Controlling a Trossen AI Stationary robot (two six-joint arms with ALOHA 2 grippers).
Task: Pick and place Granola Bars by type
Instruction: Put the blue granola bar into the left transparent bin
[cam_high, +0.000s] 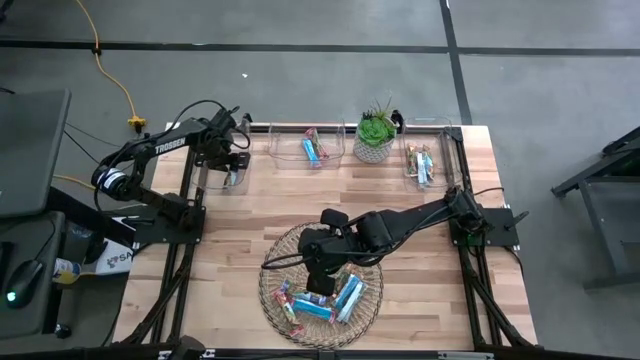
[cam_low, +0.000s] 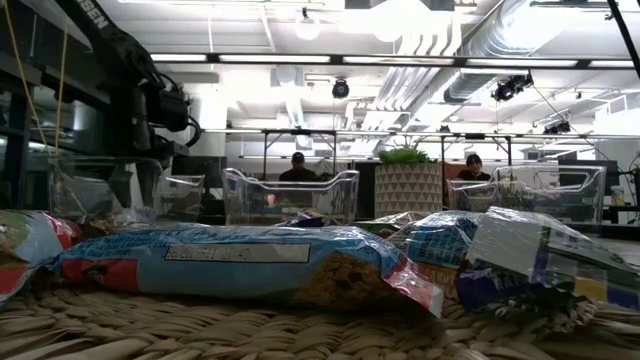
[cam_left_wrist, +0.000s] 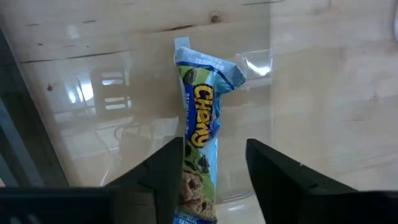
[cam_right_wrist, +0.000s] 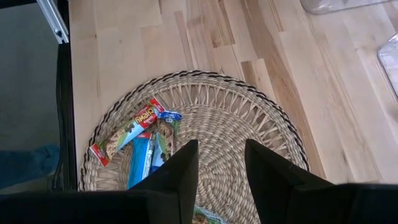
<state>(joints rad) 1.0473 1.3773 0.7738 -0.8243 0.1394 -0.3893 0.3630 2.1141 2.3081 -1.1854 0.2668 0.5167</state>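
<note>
Pale wooden tabletop (cam_high: 400, 190) carries three clear bins along its far edge and a woven basket (cam_high: 275, 262) near the front. Over the left bin (cam_left_wrist: 261, 93), the left end effector (cam_left_wrist: 214, 180) stands spread, a blue Chewy bar (cam_left_wrist: 200, 124) loose between its fingers (released, it seems). The right end effector (cam_right_wrist: 221, 168) hovers over the basket, parted and empty. Granola Bars (cam_high: 322, 298) look light, crinkly and slippery; the mid-length is probably the best place to grip. The middle bin (cam_high: 308, 146) and right bin (cam_high: 425, 160) hold bars.

Glossy foil bars (cam_right_wrist: 134, 140); woven basket (cam_right_wrist: 249, 118); matt, probably wood table (cam_high: 420, 290).
</note>
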